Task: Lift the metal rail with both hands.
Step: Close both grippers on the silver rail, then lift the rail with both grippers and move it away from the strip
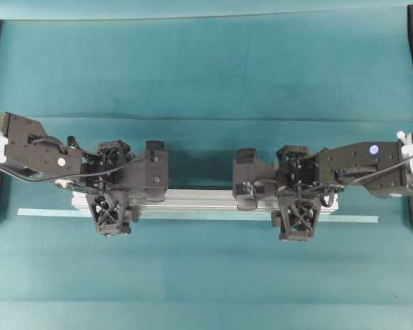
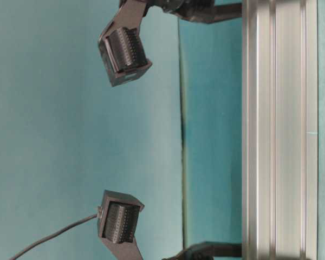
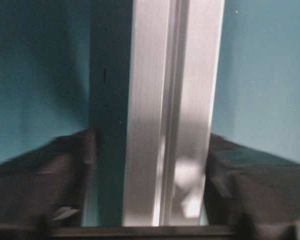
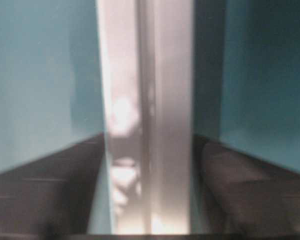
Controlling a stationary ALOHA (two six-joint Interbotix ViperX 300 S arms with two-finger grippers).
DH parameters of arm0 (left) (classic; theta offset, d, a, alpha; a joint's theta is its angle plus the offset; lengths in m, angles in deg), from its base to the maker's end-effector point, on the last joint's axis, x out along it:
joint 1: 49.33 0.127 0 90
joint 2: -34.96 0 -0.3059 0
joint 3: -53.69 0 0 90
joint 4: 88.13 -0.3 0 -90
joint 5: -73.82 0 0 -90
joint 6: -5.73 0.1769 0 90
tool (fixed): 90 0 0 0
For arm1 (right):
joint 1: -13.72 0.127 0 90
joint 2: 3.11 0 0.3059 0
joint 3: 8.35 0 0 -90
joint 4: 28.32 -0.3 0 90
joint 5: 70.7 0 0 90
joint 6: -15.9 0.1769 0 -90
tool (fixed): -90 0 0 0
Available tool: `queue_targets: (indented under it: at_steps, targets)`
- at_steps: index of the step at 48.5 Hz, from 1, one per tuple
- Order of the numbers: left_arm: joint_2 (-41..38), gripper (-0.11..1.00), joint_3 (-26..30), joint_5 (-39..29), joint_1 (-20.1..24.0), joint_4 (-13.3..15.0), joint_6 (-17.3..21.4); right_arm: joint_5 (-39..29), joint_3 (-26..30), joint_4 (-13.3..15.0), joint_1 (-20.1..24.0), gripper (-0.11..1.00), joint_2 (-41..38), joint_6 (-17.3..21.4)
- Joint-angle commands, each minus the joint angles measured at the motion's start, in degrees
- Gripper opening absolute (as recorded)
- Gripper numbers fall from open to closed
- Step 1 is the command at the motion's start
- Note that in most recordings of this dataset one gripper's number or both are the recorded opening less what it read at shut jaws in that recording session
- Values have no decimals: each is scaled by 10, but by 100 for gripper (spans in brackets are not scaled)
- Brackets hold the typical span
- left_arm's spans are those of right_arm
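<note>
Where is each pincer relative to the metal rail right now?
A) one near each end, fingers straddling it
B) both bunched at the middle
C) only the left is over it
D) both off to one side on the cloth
A: overhead, the left pincer sits near one end of the metal rail and the right pincer near the other, and each wrist view shows the rail running between dark fingers.

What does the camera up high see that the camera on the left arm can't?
Only the overhead view shows both arms: the left gripper and right gripper straddling the whole metal rail, plus the pale tape strip along it.

Only the left wrist view shows that gripper's fingers up close: one sits against the rail, the other has a gap beside it.

Both show the rail on the teal table cover.
</note>
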Motion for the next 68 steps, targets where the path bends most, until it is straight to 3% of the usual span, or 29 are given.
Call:
queue_targets:
  at_steps: [1, 4, 41, 68]
  targets:
    - [4, 51, 1, 0, 4, -1, -4, -11, 8, -4, 6, 49, -5, 2]
    - [5, 38, 2, 0, 4, -1, -9, -18, 10, -4, 6, 46, -7, 2]
    - [12, 37, 5, -5, 5, -1, -30, -31, 15, -1, -9, 46, -1, 3]
    - [113, 37, 69, -155, 8, -1, -30, -209, 98, -1, -32, 46, 76, 3]
